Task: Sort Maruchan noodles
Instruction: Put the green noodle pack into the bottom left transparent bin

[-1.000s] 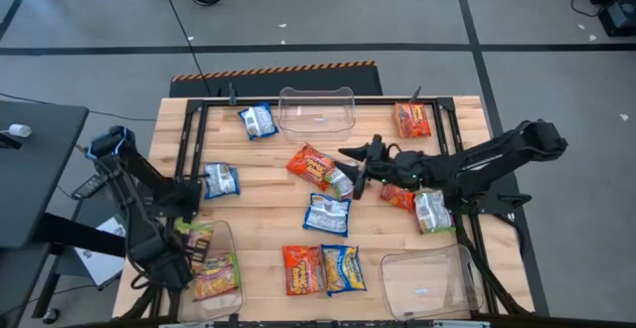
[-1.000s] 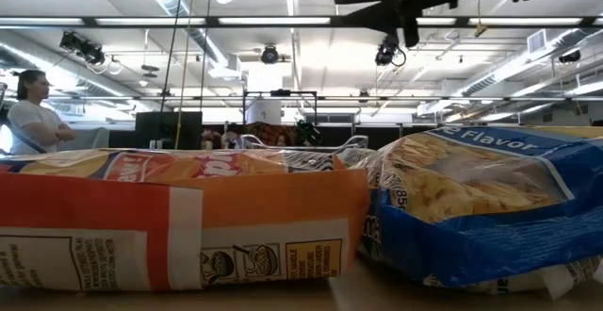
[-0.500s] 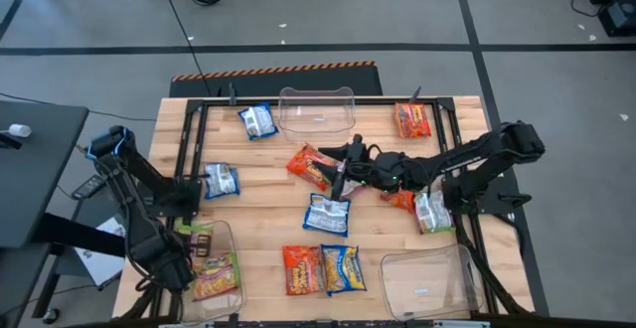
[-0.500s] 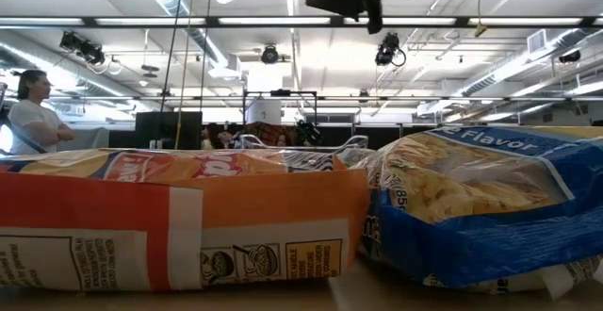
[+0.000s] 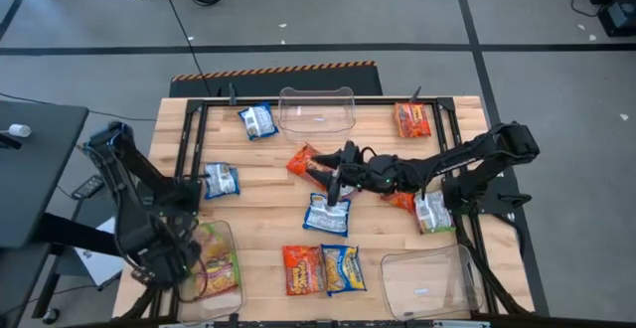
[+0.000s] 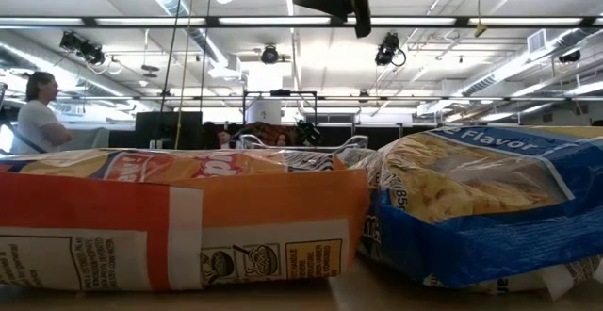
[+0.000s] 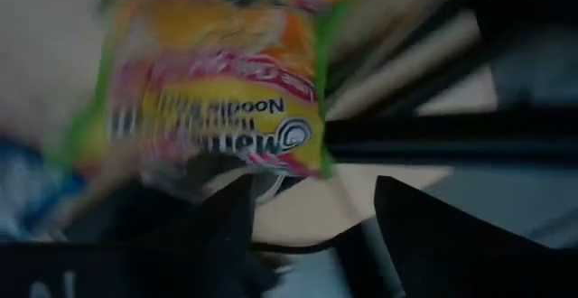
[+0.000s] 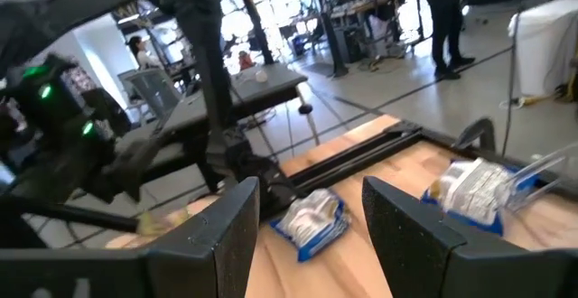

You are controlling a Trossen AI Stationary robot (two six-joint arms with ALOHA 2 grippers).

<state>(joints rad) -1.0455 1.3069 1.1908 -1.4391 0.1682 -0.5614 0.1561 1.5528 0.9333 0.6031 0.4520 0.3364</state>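
Maruchan noodle packets lie scattered flat on the wooden table point(image 5: 268, 199). My left gripper point(image 5: 191, 266) hangs open over the clear bin point(image 5: 227, 231) at the near left. A green-pink-yellow packet point(image 7: 221, 90) lies just past its fingertips, in the bin point(image 5: 215, 268). My right gripper point(image 5: 333, 176) is open above the table's middle, with nothing between its fingers point(image 8: 312, 190). It stands over the near right end of a red-orange packet point(image 5: 306, 161). A blue-white packet point(image 5: 326, 214) lies just nearer.
Empty clear bins stand at the far middle point(image 5: 318, 109) and the near right point(image 5: 427, 278). Other packets: blue ones point(image 5: 258, 121) point(image 5: 221, 180), red ones point(image 5: 412, 119) point(image 5: 301, 268), a blue-yellow one point(image 5: 343, 268), a green one point(image 5: 433, 212). A person point(image 6: 38, 113) stands beyond the table.
My right gripper has gone toward the table's left, from beside the red-orange packet to over its end. My left arm has shifted a little over the near-left bin. The green-pink-yellow packet that was at the bin's far rim now lies inside the bin.
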